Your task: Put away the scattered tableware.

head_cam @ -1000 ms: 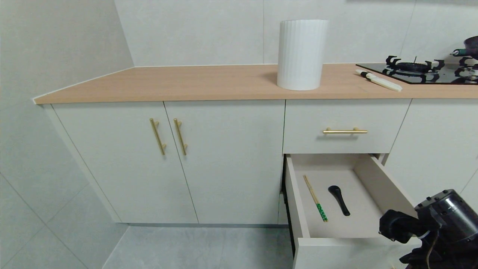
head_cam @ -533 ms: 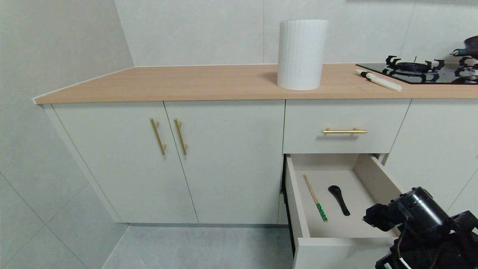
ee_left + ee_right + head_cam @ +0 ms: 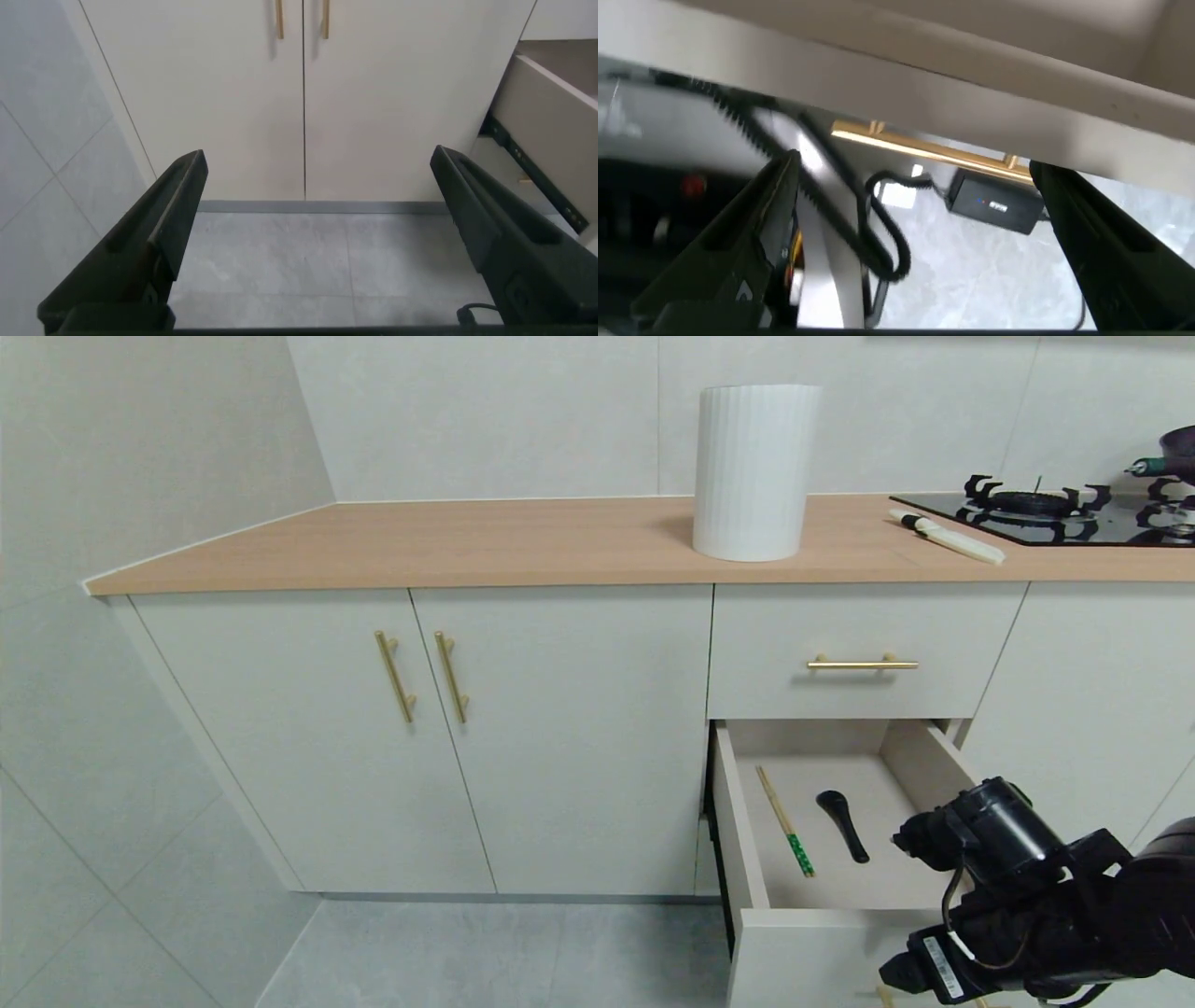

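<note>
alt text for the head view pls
An open lower drawer holds a pair of chopsticks and a black spoon, with the right arm low by its front right corner. Above, a wooden countertop carries a tall white ribbed container, a white utensil and a gas hob.

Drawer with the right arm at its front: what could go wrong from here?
1. The right gripper is open at the handle of the drawer, not clamped; it could slip off or skew the drawer.
2. Chopsticks and spoon lie loose inside; a hard shove may slide them.
3. A white utensil lies on the counter by the hob; shutting now would leave it out.
</note>
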Controlling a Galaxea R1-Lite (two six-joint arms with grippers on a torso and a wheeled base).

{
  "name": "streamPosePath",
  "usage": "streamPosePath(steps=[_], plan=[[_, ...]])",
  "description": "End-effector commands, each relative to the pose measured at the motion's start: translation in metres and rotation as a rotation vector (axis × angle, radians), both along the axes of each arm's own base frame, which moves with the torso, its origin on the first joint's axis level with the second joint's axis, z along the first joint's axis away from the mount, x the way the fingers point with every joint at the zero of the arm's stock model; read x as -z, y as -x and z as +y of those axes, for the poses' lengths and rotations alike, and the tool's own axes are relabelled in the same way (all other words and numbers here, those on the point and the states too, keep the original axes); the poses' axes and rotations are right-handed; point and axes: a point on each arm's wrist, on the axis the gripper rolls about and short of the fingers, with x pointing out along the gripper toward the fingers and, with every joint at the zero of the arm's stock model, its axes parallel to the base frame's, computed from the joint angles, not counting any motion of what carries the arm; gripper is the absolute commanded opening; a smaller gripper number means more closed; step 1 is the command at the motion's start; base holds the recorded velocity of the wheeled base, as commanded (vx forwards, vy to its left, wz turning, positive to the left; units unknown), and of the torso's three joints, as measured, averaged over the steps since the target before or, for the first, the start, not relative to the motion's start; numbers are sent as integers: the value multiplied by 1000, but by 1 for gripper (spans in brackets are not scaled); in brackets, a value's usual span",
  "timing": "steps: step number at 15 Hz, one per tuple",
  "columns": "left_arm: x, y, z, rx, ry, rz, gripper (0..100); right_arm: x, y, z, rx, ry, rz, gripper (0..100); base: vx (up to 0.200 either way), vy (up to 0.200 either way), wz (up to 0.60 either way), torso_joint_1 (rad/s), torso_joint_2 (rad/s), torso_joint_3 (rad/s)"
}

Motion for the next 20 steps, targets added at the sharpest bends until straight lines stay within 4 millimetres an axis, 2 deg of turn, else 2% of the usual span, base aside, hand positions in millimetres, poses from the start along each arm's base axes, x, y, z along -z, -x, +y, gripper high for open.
streamPosePath(steps=[1, 8, 11, 15, 20], plan=[[0, 0, 0, -3, 0, 2, 100, 5, -9, 1, 28, -10, -17, 100, 0, 0, 0, 0, 0, 0], [0, 0, 0, 0, 0, 2, 100, 5, -22, -2, 95, -61, -110, 100, 0, 0, 0, 0, 0, 0], [0, 0, 0, 0, 0, 2, 100, 4, -31, -11, 139, -54, -153, 100, 0, 0, 0, 0, 0, 0], [0, 0, 0, -1, 0, 2, 100, 8, -58, -13, 162, -61, -200, 100, 0, 0, 0, 0, 0, 0], [0, 0, 0, -1, 0, 2, 100, 12, -103, -7, 164, -59, -246, 100, 0, 0, 0, 0, 0, 0]])
